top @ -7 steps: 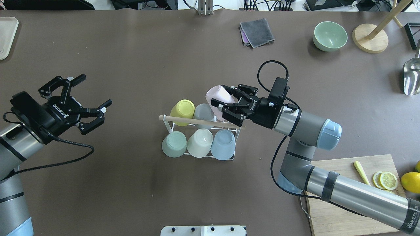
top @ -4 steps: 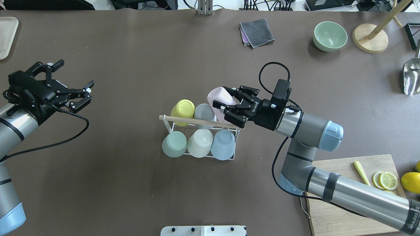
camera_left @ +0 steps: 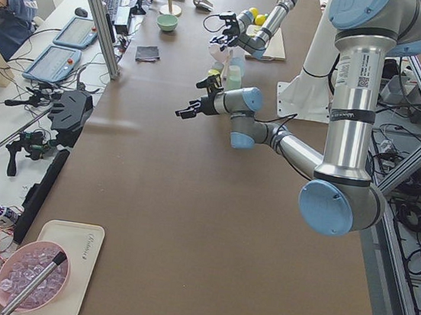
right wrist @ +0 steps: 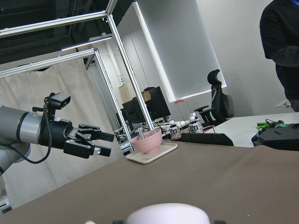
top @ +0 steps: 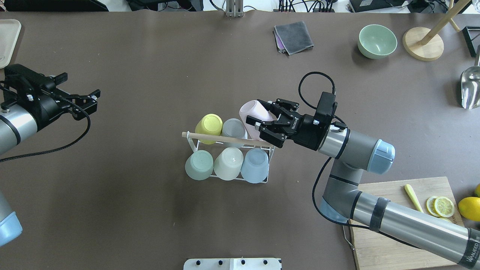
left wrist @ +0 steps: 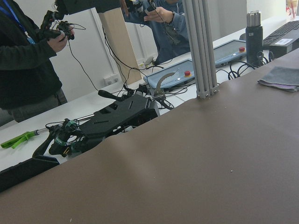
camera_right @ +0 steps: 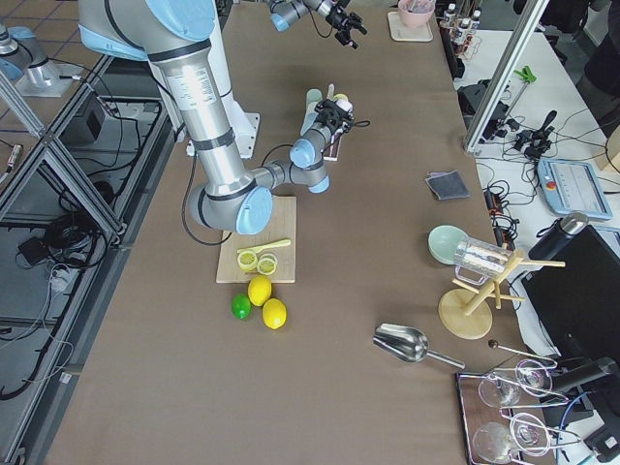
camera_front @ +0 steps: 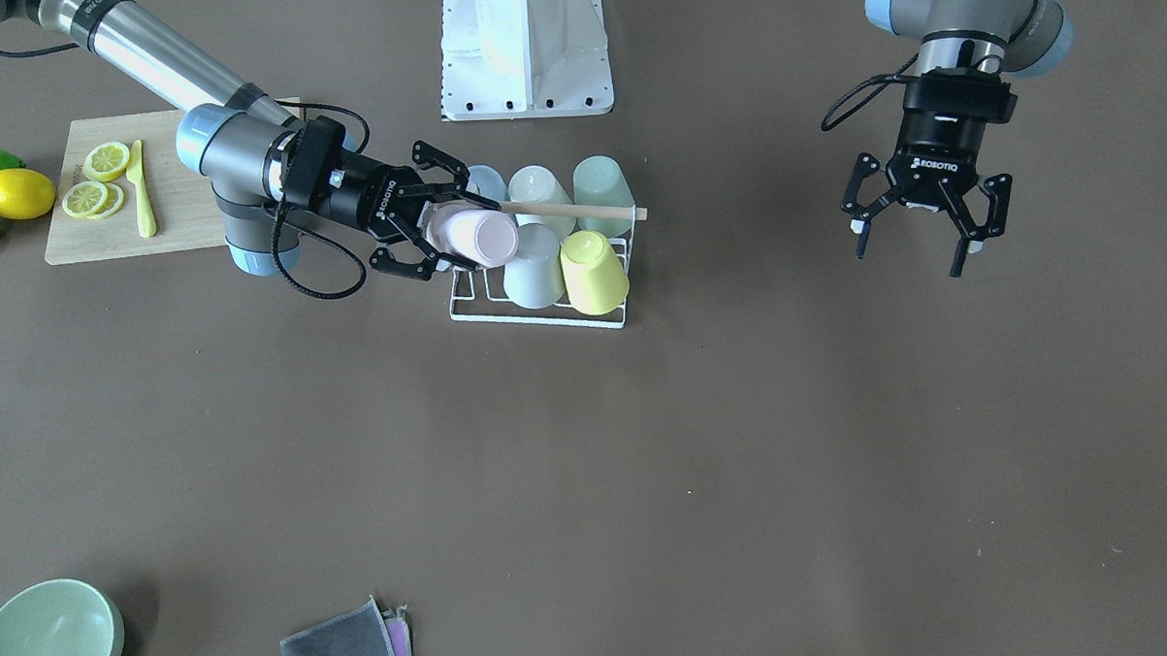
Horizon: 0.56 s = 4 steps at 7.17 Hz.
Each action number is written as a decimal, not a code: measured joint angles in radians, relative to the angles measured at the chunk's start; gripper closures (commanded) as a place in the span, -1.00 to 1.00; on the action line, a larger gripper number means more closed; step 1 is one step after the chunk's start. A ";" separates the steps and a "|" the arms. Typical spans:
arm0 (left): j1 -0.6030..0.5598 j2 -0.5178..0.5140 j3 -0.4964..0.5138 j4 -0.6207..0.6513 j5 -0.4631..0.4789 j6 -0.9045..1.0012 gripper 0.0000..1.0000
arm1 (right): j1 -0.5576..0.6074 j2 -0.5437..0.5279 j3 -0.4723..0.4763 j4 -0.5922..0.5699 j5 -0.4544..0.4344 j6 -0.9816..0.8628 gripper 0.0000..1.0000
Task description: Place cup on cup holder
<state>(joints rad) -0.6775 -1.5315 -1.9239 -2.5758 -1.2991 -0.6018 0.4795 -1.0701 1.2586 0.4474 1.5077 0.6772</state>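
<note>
Looking down from overhead, you see the right gripper (top: 262,116) clamped on the pink cup (top: 249,110), one finger on each side of its body. The cup is tilted, base pointing away from the gripper, over the far right corner of the cup holder (top: 195,144) and just beside the grey cup (top: 233,128). You can't tell if it's touching a prong.

Five more cups sit upside down on the rack. Far row: yellow cup (top: 209,123) & the grey one. Near row: green cup (top: 198,165), white cup (top: 228,163), blue cup (top: 255,165).

The left gripper (camera_front: 913,248) hangs well off to the left over the table (top: 150,75), fingers spread wide, nothing btwn them.

Far right you've got a green bowl (top: 377,41) & a grey cloth (top: 293,36). Near right is a cutting board (top: 390,232) w/ lemon slices (top: 440,206).
</note>
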 measured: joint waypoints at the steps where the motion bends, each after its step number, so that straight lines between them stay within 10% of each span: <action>1: -0.064 -0.002 0.000 0.058 -0.099 -0.012 -0.95 | 0.002 0.001 -0.003 0.003 -0.004 0.000 -1.00; 4: -0.273 -0.025 -0.001 0.263 -0.417 -0.015 -0.95 | 0.015 0.006 -0.003 0.005 -0.007 0.000 -1.00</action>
<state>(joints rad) -0.9509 -1.5569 -1.9246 -2.3126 -1.7160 -0.6169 0.4943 -1.0636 1.2552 0.4524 1.5004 0.6775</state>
